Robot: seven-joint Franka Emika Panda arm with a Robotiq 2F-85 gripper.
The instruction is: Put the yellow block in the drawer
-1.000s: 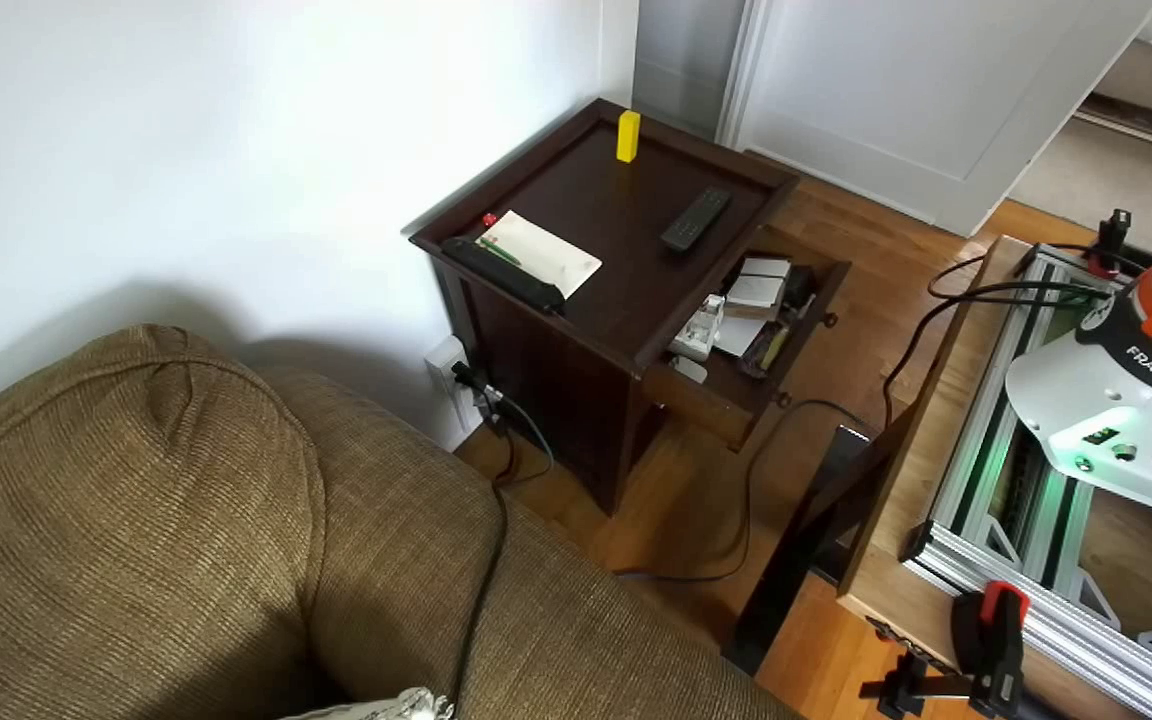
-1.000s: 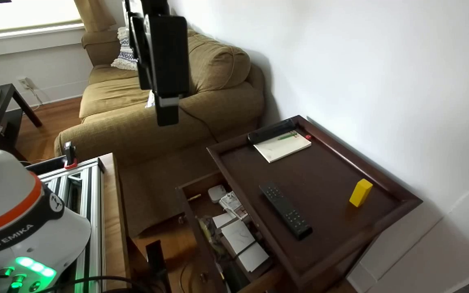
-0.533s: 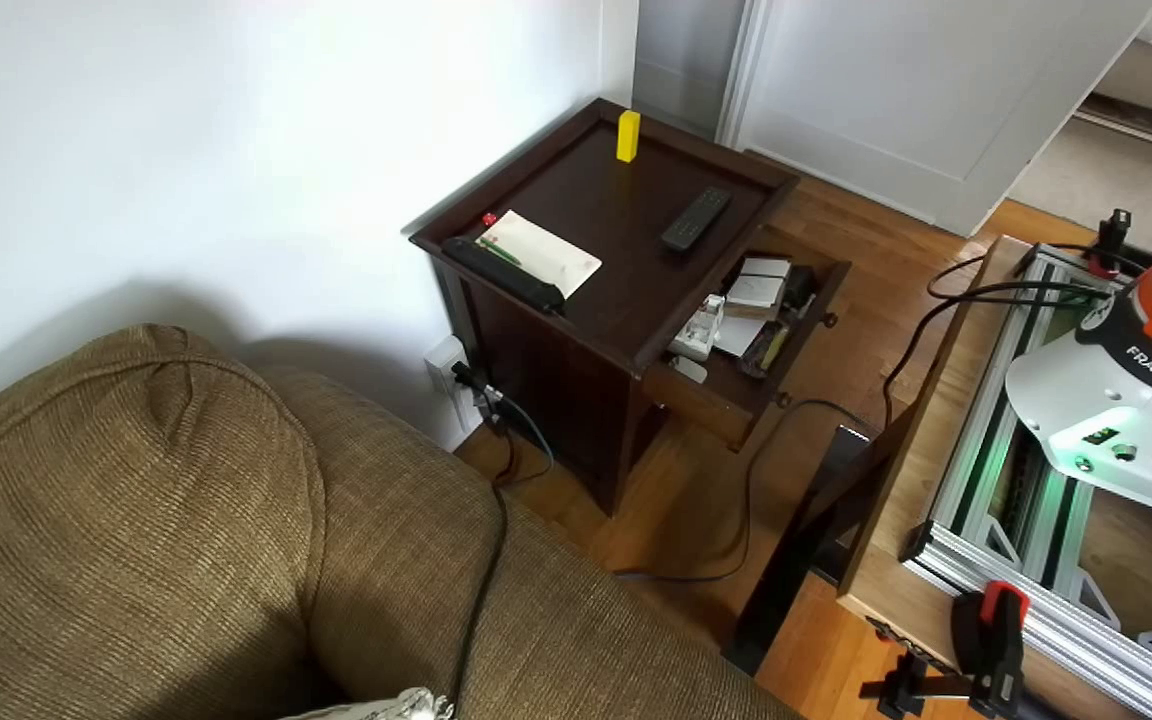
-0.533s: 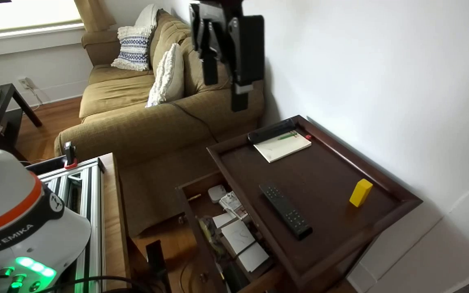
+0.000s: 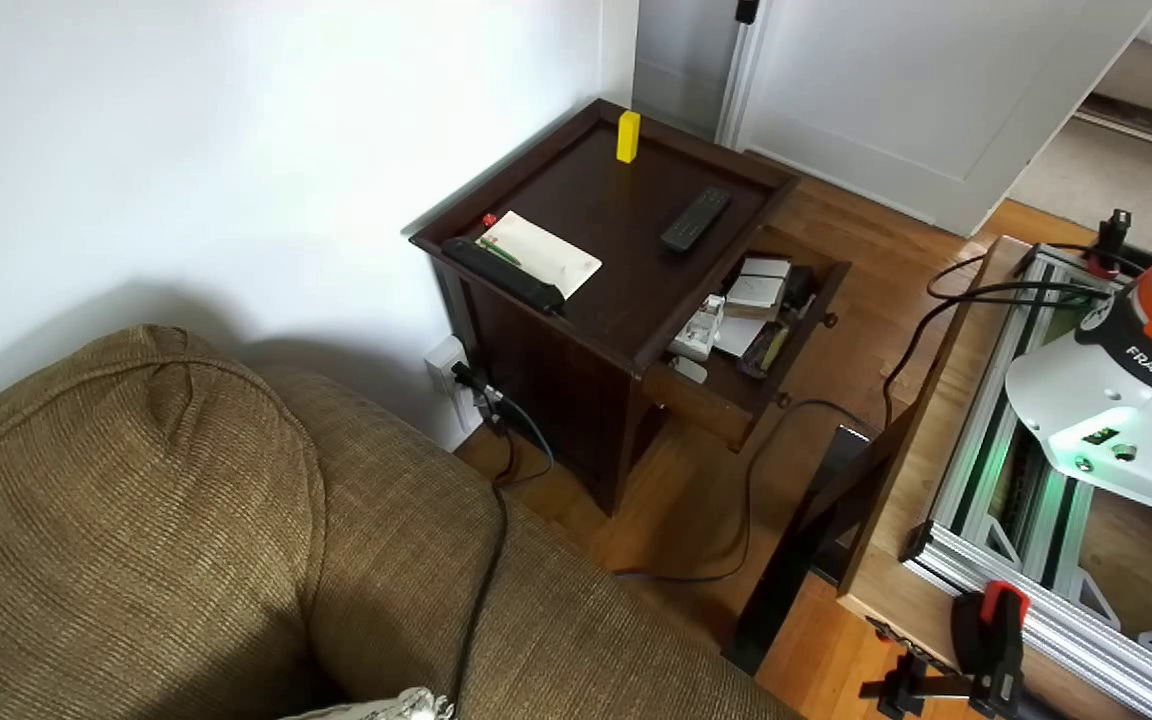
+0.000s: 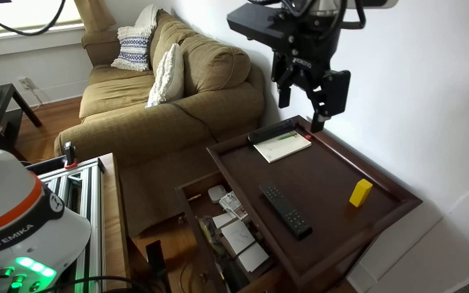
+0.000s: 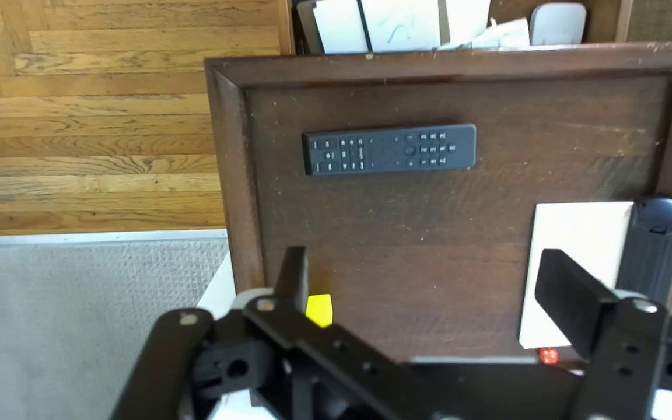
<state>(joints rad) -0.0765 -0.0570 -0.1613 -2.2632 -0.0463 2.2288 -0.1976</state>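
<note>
The yellow block (image 5: pixel 628 137) stands upright on the side table top near its far corner. It also shows in an exterior view (image 6: pixel 360 193). In the wrist view its top (image 7: pixel 319 309) is beside the left finger and partly hidden by the gripper. My gripper (image 6: pixel 301 110) is open and empty, high above the table, on the booklet side of the block. In the wrist view the gripper (image 7: pixel 423 265) has its fingers wide apart. The drawer (image 6: pixel 198 206) is pulled out, with papers and clutter inside. Its edge shows in the wrist view (image 7: pixel 625 20).
A black remote (image 6: pixel 286 211) lies on the table top. A cream booklet (image 6: pixel 279 148), a green pen (image 6: pixel 287 136), a black case (image 6: pixel 271 131) and a red die (image 6: pixel 308 137) lie at one end. A raised rim borders the top. A wall (image 6: pixel 381 81) stands behind.
In an exterior view my gripper has swung from the left to over the table, and more of the arm shows. A black tip has appeared at the other view's top edge. Block and drawer have not moved.
</note>
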